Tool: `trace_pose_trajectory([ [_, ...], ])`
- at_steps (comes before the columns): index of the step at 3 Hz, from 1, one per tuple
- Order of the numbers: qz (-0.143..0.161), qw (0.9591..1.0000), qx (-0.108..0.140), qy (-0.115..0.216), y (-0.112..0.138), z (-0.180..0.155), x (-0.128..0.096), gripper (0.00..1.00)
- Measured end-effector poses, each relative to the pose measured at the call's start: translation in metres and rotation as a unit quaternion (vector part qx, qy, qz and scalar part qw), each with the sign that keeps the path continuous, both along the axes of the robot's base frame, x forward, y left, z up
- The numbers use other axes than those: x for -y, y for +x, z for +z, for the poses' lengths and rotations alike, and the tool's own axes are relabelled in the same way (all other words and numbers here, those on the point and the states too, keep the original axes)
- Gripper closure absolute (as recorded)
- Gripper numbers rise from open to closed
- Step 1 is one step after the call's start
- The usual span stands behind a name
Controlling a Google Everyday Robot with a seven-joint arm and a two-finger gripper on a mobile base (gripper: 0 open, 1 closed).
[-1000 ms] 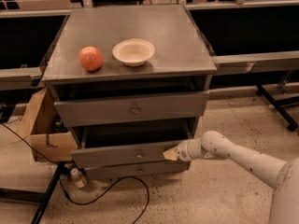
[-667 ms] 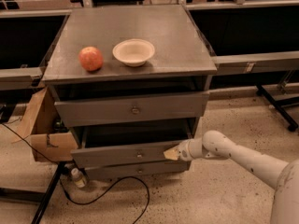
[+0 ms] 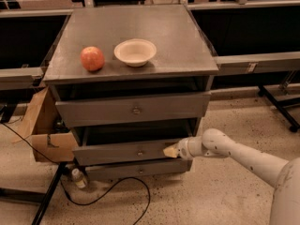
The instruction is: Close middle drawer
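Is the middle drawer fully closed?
No, the middle drawer juts out beyond the bottom drawer front, with the gripper at its right end.

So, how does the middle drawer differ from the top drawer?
The middle drawer has a lower front than the top drawer, and a smaller knob. The gripper is at the right end of the middle drawer's front, away from the top drawer. Both are wide, grey, with a central knob.

end effector [image 3: 170, 151]: short pale-yellow tip at middle drawer [image 3: 124, 152] front's right end | just behind it: white collar [image 3: 185, 149], rounded white joint [image 3: 213, 142] | beyond: smooth white arm [image 3: 248, 161], thickening
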State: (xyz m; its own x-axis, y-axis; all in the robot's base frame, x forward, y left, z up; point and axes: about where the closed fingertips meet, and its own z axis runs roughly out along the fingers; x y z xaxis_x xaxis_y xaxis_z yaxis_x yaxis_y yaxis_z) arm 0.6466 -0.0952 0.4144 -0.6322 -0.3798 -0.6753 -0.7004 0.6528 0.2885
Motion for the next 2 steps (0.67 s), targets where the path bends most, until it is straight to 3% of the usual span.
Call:
trace_pose_trajectory([
  [2,-0.017,0.9997,0.013,-0.009,0.0104,0.0070,0.0046,1.00],
])
